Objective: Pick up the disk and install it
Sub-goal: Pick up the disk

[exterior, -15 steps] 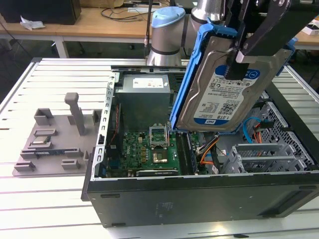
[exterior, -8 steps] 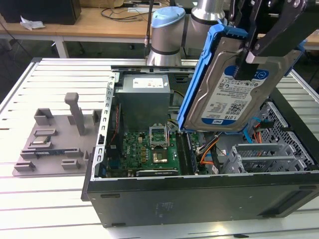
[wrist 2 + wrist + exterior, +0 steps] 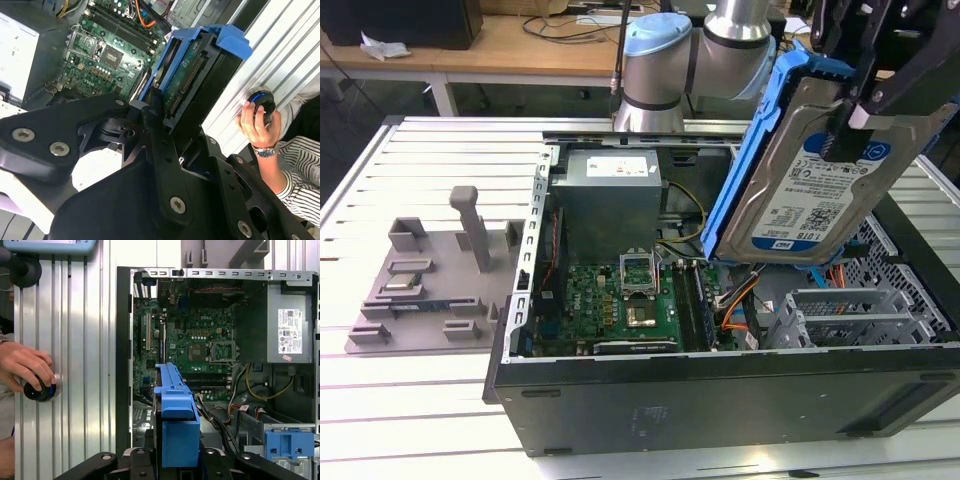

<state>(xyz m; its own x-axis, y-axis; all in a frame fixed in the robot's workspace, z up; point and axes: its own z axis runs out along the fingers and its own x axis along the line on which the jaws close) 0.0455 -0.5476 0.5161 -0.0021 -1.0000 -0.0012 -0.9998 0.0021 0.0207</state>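
1. Off the computer case [image 3: 720, 395], to the exterior view's left, a grey fixture plate [image 3: 420, 280] with upright blocks lies on the ribbed bench [image 3: 440, 150]. It is well apart from the work and blocks nothing.
2. Inside the case, against its far wall, sits the grey power supply [image 3: 610, 200]. The green motherboard [image 3: 620, 300] lies flat just nearer. Both are lower than the load and off to one side of it.
3. The disk [image 3: 810, 195] hangs tilted above the case's open side, label outward. Its blue rail frame [image 3: 735, 180] runs along the edge facing the power supply. It is not yet seated in the case.
4. The tool [image 3: 855, 125] pinches the disk at its upper end, fingers pressed onto both faces. I judge this grip leaves the lower end and the rails free.
5. Under the disk, orange cables [image 3: 745, 295] cross the case between the motherboard and the metal drive cage [image 3: 850, 315]. They look the likeliest snag.
6. In the first wrist view, a person's hand [image 3: 25, 362] rests on a round knob [image 3: 40, 390] on the bench, outside the case wall farthest from the power supply.
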